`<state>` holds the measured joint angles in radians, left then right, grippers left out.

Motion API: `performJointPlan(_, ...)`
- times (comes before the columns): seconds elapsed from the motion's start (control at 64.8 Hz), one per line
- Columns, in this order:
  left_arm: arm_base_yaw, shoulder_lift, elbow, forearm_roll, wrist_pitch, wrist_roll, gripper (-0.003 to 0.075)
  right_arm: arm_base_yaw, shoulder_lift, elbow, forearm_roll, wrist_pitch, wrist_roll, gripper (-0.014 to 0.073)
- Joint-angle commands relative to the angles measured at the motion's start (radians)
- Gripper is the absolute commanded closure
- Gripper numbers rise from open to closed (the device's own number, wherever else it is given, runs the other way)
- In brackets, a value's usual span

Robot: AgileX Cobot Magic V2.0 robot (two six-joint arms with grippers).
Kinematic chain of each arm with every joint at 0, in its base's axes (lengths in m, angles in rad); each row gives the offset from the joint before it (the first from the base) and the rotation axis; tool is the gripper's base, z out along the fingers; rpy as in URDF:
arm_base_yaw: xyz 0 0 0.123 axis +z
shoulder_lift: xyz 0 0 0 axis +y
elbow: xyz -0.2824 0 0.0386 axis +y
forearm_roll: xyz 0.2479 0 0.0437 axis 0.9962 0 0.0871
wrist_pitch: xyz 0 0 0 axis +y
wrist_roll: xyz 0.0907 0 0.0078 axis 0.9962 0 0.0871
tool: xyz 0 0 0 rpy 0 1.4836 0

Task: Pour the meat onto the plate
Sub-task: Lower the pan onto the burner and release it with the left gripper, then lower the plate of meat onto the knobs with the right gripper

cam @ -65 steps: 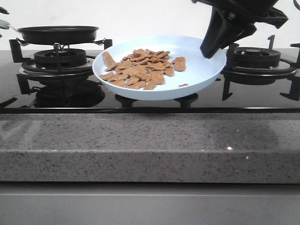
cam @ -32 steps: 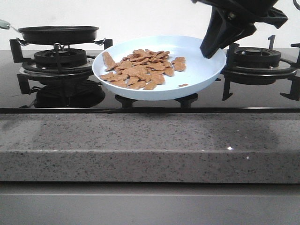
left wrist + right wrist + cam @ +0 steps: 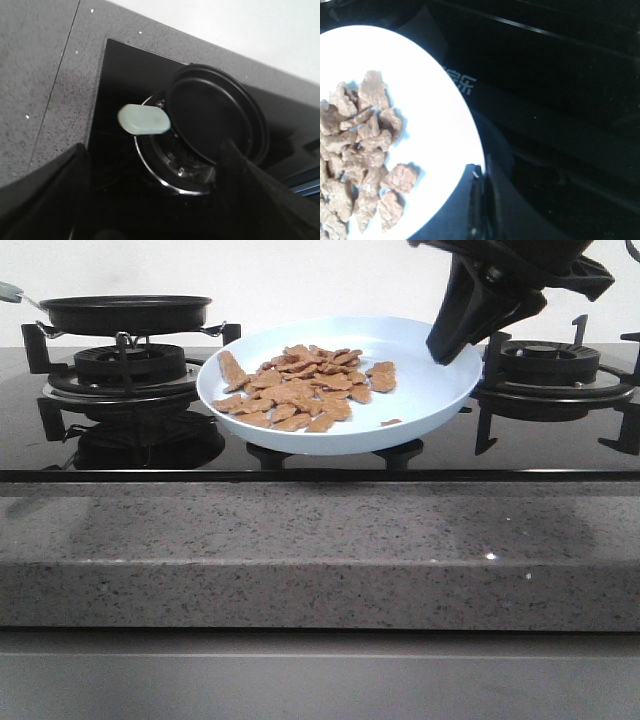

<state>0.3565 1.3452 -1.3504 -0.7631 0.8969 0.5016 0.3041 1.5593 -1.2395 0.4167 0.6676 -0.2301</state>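
The pale blue-white plate (image 3: 430,390) sits tilted over the black glass hob between the two burners. A heap of orange-brown meat (image 3: 300,385) slices lies on its left half. My right gripper (image 3: 452,340) is shut on the plate's right rim. In the right wrist view its fingers (image 3: 479,197) pinch the rim of the plate (image 3: 445,130), with the meat (image 3: 362,150) beside them. My left gripper (image 3: 155,210) is open and empty above the left burner. Its jaws stand wide apart, and it is out of the front view.
A black frying pan (image 3: 125,312) sits empty on the left burner (image 3: 125,365). In the left wrist view the pan (image 3: 215,120) shows its pale green handle (image 3: 144,120). The right burner (image 3: 550,365) has raised black grates. A grey stone counter edge (image 3: 320,550) runs along the front.
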Motion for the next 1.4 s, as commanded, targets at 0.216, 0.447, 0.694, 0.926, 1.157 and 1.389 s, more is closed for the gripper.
performJointPlan(0.216, -0.332, -0.305, 0.184, 0.455, -0.186, -0.262, 0.0206, -0.003, -0.043, -0.023, 0.030, -0.045, -0.006, 0.0713)
performJointPlan(0.447, -0.496, -0.485, 0.393, 0.739, -0.179, -0.478, 0.0206, -0.003, -0.043, -0.023, 0.030, -0.045, -0.006, 0.0713)
performJointPlan(0.694, -0.505, -0.633, 0.544, 0.753, -0.167, -0.491, 0.0206, -0.003, -0.043, -0.023, 0.030, -0.045, -0.006, 0.0713)
performJointPlan(0.926, -0.505, -0.676, 0.564, 0.752, -0.163, -0.491, 0.0206, -0.003, -0.043, -0.023, 0.030, -0.050, -0.006, 0.0713)
performJointPlan(1.157, -0.505, -0.676, 0.564, 0.750, -0.163, -0.491, 0.0206, -0.020, -0.043, -0.063, 0.023, -0.037, -0.006, 0.0713)
performJointPlan(1.389, -0.505, -0.676, 0.564, 0.747, -0.163, -0.491, 0.0206, -0.087, -0.005, -0.244, 0.034, 0.035, -0.006, 0.0713)
